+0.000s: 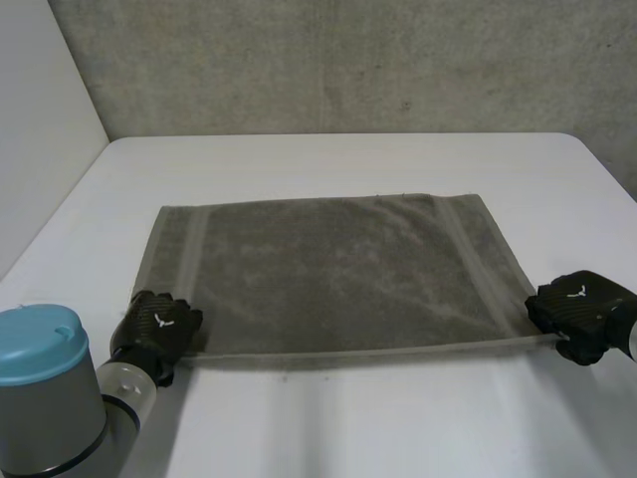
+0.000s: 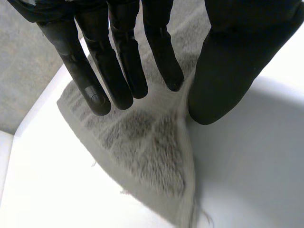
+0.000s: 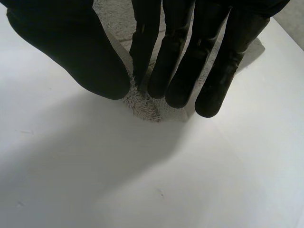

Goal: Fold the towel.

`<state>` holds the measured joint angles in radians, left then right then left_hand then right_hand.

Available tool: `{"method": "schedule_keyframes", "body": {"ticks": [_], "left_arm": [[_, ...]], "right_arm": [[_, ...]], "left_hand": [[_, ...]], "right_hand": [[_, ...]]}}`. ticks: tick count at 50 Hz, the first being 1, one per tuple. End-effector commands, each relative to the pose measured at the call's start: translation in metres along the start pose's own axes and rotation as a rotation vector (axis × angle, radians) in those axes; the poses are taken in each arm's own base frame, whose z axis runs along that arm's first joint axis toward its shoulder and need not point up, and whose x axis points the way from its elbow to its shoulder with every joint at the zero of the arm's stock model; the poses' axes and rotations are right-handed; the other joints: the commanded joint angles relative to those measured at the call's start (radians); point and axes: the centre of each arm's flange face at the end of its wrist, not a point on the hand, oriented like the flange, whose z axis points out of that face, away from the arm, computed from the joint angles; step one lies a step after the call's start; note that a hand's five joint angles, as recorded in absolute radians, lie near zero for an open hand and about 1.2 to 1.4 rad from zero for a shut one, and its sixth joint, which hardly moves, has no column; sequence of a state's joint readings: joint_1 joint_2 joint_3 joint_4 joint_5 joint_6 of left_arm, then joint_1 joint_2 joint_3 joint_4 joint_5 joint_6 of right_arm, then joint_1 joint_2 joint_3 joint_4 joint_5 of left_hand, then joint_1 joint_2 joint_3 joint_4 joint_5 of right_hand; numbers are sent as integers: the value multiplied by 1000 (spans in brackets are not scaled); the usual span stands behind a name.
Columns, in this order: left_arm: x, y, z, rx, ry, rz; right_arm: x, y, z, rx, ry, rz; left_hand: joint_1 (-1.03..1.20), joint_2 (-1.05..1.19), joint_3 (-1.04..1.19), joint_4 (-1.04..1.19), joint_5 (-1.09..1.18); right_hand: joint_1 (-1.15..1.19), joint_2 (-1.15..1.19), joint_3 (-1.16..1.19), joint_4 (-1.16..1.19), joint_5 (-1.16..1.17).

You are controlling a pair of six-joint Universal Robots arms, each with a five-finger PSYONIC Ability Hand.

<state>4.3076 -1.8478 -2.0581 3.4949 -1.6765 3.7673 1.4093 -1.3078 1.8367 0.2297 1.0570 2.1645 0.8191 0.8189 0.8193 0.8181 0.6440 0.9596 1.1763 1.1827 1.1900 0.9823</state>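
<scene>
A grey-brown towel point(image 1: 328, 274) lies spread flat on the white table point(image 1: 348, 418). My left hand point(image 1: 159, 324) rests at its near left corner. In the left wrist view that hand point(image 2: 118, 57) has straight fingers with the thumb standing a little apart. A ridge of the towel's edge point(image 2: 187, 156) rises into the gap between them. My right hand point(image 1: 577, 309) sits at the near right corner. In the right wrist view its straight fingers point(image 3: 190, 57) press against the thumb, pinching the towel corner point(image 3: 142, 107).
A grey wall stands behind the table's far edge and a white wall at the left. My left arm's blue cap point(image 1: 40, 344) is near the table's front left. Bare table point(image 1: 348, 179) lies beyond the towel and in front of it.
</scene>
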Motion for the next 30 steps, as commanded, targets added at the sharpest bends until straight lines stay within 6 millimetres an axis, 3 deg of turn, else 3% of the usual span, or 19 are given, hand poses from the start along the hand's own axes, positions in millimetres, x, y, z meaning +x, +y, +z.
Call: {"method": "schedule_keyframes", "body": {"ticks": [1,3,4,5,11,15,16,18,21,27,29,30], "left_arm": [[-3,8,-1,-31,-7,-8],[-3,9,-1,-36,-8,-10],[-4,10,-1,-40,-11,-10],[-4,12,-2,-44,-11,-11],[-12,5,-12,-24,-32,-3],[-15,-1,-44,-67,21,34],[-15,-1,-44,-67,22,35],[-17,-1,-70,-166,109,79],[-21,-4,-81,-222,168,93],[-35,-30,-61,-73,98,75],[-51,-46,-29,25,-1,60],[-51,-46,-29,26,-2,60]], "right_arm": [[7,2,-3,-8,24,9],[8,3,-4,-12,28,14],[8,3,-4,-12,28,16],[8,3,-5,-15,29,13],[2,1,-14,-36,17,-1],[-10,-5,-37,-93,-76,-61],[-10,-5,-37,-94,-77,-61],[-6,-2,-55,-161,-121,-102],[2,-4,-65,-169,-134,-131],[20,-16,-57,-99,-30,-112],[26,-32,-36,-13,27,-84],[26,-32,-36,-13,27,-84]], "left_hand": [[184,184,183,185,184],[275,275,275,276,276],[505,505,505,506,505],[576,577,576,577,577],[577,577,577,578,578],[577,577,577,578,578],[577,577,577,578,578],[577,577,577,578,578],[577,577,577,578,578],[577,577,577,578,578],[577,577,577,578,578],[577,577,577,578,578]], "right_hand": [[437,220,214,206,239],[437,220,214,206,239],[437,220,214,206,239],[437,220,214,206,239],[437,220,214,206,239],[437,220,214,206,239],[437,220,214,206,239],[437,220,214,206,239],[437,220,214,206,239],[437,220,214,206,239],[437,220,214,206,239],[437,220,214,206,239]]}}
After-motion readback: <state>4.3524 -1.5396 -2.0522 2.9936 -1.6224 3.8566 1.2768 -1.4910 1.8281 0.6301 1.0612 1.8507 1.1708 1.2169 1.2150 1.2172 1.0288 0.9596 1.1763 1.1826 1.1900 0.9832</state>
